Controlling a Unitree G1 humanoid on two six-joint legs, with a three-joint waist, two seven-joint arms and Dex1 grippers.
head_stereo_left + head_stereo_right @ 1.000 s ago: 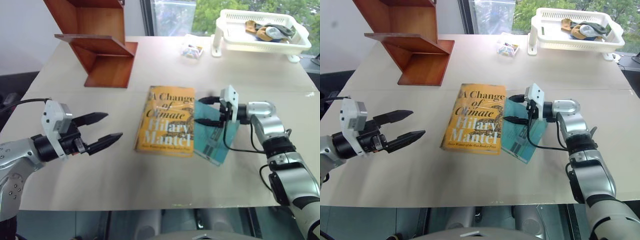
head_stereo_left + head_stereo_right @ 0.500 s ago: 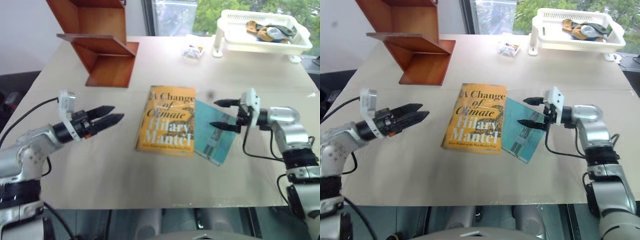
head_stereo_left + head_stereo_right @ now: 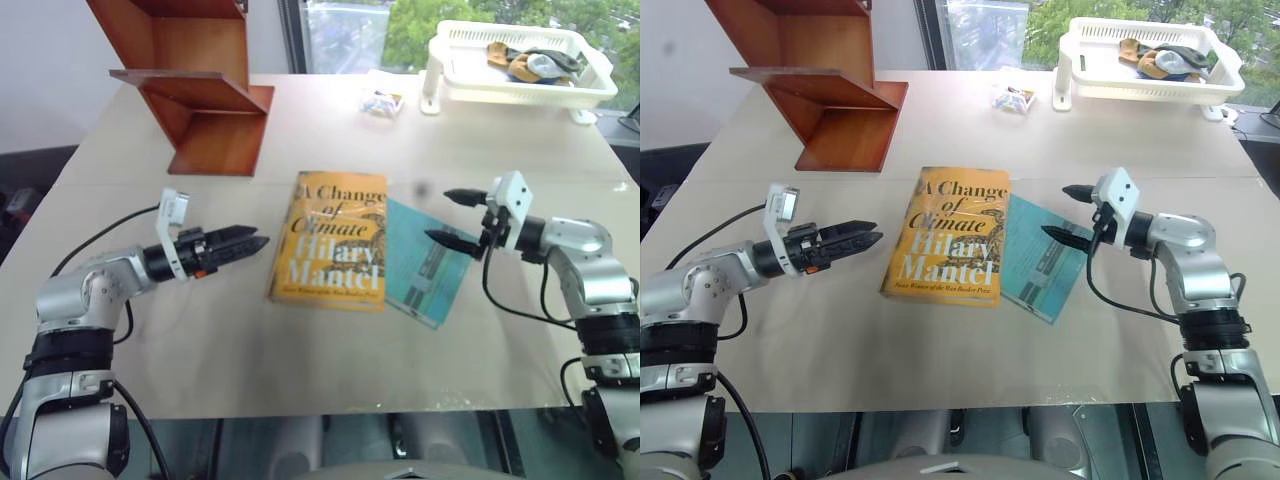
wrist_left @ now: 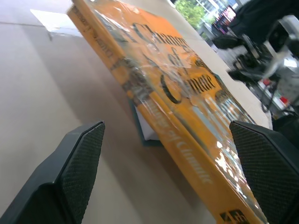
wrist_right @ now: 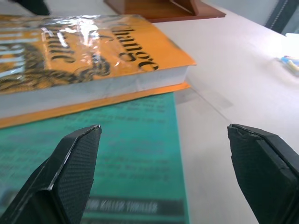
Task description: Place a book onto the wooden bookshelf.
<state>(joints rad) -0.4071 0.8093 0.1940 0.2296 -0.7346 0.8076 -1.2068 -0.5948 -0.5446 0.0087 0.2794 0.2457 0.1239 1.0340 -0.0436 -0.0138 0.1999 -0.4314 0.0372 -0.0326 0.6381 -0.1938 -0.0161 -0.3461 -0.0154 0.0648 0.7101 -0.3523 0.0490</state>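
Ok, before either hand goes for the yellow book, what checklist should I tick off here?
1. Left hand open: ok.
2. Right hand open: ok.
3. Book flat on the table, nothing on top: ok.
4. Book free of other things: not ok, it overlaps the teal book.
5. Both hands apart from the book, one each side: ok.
6. Bookshelf boards bare where seen: ok; upper part cut off, cannot tell.

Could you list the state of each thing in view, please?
Yellow book: closed, flat on the table, partly over the teal book.
Teal book: closed, flat.
Wooden bookshelf: holds no book.
White basket: holds cloth items.
Left gripper: open, holding nothing.
Right gripper: open, holding nothing.
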